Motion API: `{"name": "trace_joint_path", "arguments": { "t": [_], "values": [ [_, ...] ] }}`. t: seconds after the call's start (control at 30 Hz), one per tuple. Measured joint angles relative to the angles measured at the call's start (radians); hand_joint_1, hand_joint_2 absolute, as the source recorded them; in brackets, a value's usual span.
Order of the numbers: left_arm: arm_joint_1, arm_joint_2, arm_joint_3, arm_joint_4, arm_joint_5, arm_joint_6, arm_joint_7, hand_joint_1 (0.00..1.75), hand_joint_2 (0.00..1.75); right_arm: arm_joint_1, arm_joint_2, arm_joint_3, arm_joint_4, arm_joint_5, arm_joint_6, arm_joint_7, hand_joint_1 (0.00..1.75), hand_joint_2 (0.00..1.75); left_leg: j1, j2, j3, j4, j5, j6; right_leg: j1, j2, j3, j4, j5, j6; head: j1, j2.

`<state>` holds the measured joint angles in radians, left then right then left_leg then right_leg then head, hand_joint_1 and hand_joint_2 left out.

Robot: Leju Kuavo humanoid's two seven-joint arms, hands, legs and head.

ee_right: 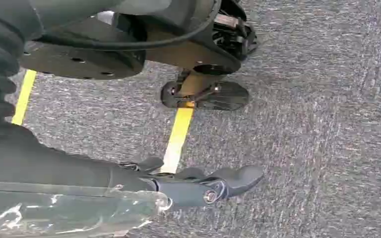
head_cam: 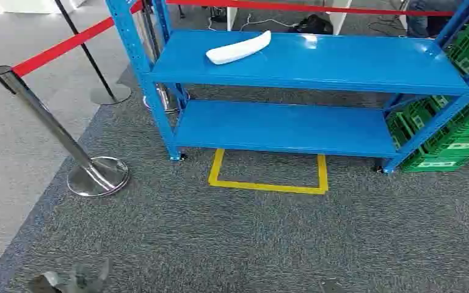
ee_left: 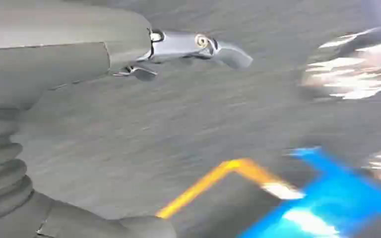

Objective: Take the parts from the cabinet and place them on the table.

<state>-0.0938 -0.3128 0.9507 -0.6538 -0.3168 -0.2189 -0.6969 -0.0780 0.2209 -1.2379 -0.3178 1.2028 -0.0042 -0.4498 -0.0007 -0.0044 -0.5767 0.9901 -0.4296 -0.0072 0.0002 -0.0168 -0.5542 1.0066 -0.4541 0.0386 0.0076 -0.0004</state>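
Right now both arms hang low, nowhere near the work. White part (head_cam: 239, 47) lies on the top shelf of the blue cabinet (head_cam: 305, 61), well ahead of and above both hands. Long axis runs roughly along the shelf, one end tipped up toward the back; it sits toward the shelf's left half, so my call is the left hand is the nearer one, though neither is close.

Left hand (ee_left: 188, 47): fingers (ee_left: 230, 53) extended, apart, holding nothing; view is motion-blurred, grey carpet under it, yellow floor tape (head_cam: 269, 183) and a blue cabinet edge beyond the fingertips.

Right hand (ee_right: 198, 186): fingers (ee_right: 238, 177) loosely spread, nothing in them, pointing down at carpet and tape.

Yellow tape box sits on the floor directly in front of the cabinet, between robot and shelf. Looks like the stand-here mark; robot isn't in it yet.

Judgement: approach phase, no grasp started. Next move needs closing in to the cabinet and raising an arm to shelf height, fingers coming at the part across its long axis.

Off to the left: chrome stanchion (head_cam: 67, 140) with red belt; green crates (head_cam: 464, 122) right of the cabinet.
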Motion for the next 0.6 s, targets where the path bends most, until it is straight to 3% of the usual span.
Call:
{"name": "trace_joint_path", "arguments": {
  "t": [0.1,0.23,0.4,0.6],
  "values": [
    [0.046,0.001,-0.256,-0.287,0.124,0.051,0.039,0.00,1.75,-0.003,0.000,0.000,0.000,0.006,0.011,-0.006,0.00,1.75,0.001,-0.003,0.000,0.000,0.001,-0.001,0.001,-0.003,0.001,0.000,0.000,0.000,0.000,0.000],
    [0.085,0.015,-0.573,-0.604,0.164,0.125,0.065,0.00,1.75,-0.006,0.000,0.002,0.001,0.024,0.011,-0.011,0.00,1.75,0.000,-0.003,-0.001,0.000,0.002,-0.001,0.001,-0.004,0.000,0.000,0.000,0.000,0.001,0.000],
    [0.086,0.027,-0.883,-0.834,0.135,0.166,0.043,0.00,1.75,-0.011,0.000,0.011,0.004,0.042,0.000,-0.026,0.00,1.75,-0.001,-0.003,-0.001,0.000,0.002,-0.001,0.000,-0.002,0.001,0.000,0.002,0.001,0.001,0.000],
    [0.078,0.037,-1.105,-0.993,0.109,0.123,0.034,0.00,1.75,-0.013,0.000,0.026,0.010,0.052,-0.015,-0.029,0.00,1.75,-0.001,-0.003,-0.001,0.000,0.002,0.000,-0.001,-0.002,0.000,0.000,0.002,0.001,0.001,0.000]
  ]
}}
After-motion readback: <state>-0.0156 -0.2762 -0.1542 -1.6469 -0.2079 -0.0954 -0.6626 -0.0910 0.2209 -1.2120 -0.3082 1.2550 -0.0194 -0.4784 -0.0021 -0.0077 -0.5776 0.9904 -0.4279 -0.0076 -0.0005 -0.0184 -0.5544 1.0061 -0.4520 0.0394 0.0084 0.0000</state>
